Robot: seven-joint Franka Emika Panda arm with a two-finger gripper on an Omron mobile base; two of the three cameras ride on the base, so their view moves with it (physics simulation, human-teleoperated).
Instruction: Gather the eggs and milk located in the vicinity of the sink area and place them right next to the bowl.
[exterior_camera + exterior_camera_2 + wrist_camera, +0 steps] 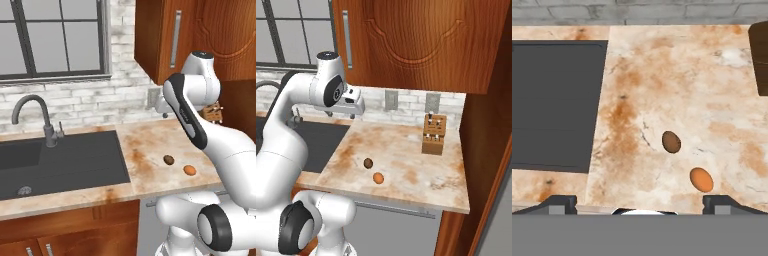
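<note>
Pincer (640, 204) fully spread, holding nothing, raised above the tabletop (677, 85); both eggs (671, 142) lie apart below it.

On the marbled surface (406, 150) lie two eggs near each other: the dark brown egg (368, 163) and, nearer the front edge, the orange egg (378, 178). A knife block (434, 134) stands toward the back wall. The end effector (351, 104) hangs above the surface's left part, beside the sink (316, 142).
</note>
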